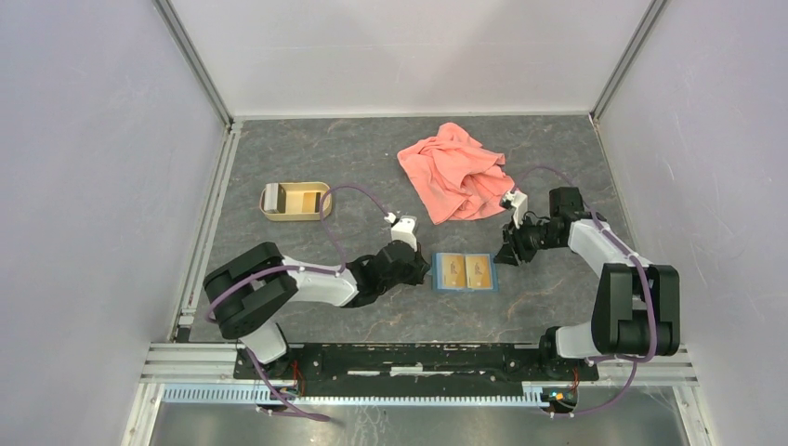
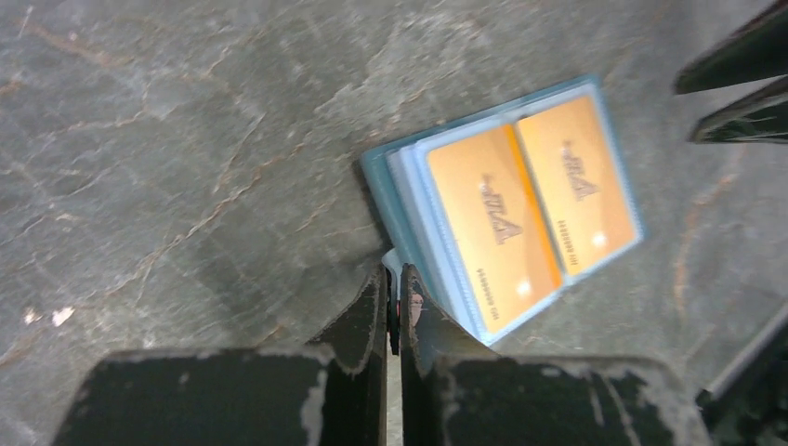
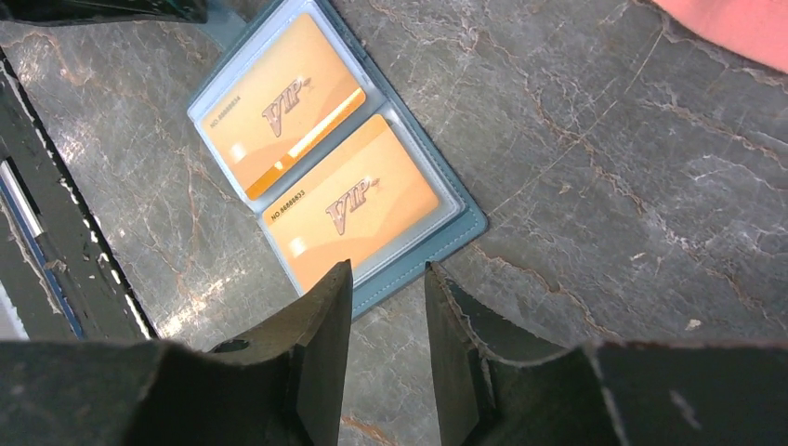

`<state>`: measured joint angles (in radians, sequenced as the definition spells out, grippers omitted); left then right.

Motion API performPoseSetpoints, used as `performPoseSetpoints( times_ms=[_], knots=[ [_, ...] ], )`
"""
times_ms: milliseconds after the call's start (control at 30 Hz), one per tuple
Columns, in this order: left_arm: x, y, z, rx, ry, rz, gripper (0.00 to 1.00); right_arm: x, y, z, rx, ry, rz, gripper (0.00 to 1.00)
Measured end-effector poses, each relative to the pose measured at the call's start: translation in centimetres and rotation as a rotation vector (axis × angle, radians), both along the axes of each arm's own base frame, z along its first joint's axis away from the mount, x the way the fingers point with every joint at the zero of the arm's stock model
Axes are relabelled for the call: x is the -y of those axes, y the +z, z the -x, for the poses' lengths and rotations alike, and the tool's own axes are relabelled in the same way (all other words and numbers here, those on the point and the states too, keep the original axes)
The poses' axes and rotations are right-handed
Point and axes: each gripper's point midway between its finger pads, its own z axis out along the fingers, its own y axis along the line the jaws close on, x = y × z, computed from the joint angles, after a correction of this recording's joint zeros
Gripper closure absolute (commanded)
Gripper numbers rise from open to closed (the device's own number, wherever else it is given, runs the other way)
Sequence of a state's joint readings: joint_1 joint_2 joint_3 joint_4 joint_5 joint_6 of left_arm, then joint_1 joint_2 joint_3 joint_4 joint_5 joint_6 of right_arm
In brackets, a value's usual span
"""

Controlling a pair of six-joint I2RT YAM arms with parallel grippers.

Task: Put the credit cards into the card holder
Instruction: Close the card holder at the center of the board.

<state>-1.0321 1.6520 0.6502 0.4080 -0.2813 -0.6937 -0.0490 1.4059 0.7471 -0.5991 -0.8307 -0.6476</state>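
The teal card holder [image 1: 465, 290] lies open on the table between my two grippers. Two orange credit cards [image 1: 453, 270] [image 1: 479, 270] sit side by side in its clear pockets. In the left wrist view the cards [image 2: 492, 228] [image 2: 581, 181] show inside the card holder [image 2: 381, 177]. My left gripper [image 2: 395, 283] [image 1: 426, 269] is shut on a thin light-blue tab at the holder's left edge. My right gripper [image 3: 388, 269] [image 1: 509, 253] is open and empty, just over the holder's right edge [image 3: 460, 232], next to the cards [image 3: 283, 111] [image 3: 353, 204]. No greyish-white card is in view.
A salmon-pink cloth [image 1: 455, 172] lies crumpled at the back right, close behind the right arm. A tan tray [image 1: 295, 201] stands at the back left. Enclosure walls bound the table on three sides.
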Motion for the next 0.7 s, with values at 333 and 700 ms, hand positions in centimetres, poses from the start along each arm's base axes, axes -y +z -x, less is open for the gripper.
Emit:
performPoseSetpoints(
  times_ms=[333,700],
  knots=[
    [1.6,5.5,-0.8,0.070,-0.039,0.184,0.98,0.3,-0.3,0.0,-0.057,-0.056,-0.072,0.53],
    [6.4,8.5,-0.5,0.054,-0.196,0.324,0.98,1.9,-2.2,-0.7,-0.138,-0.227,-0.048,0.70]
  ],
)
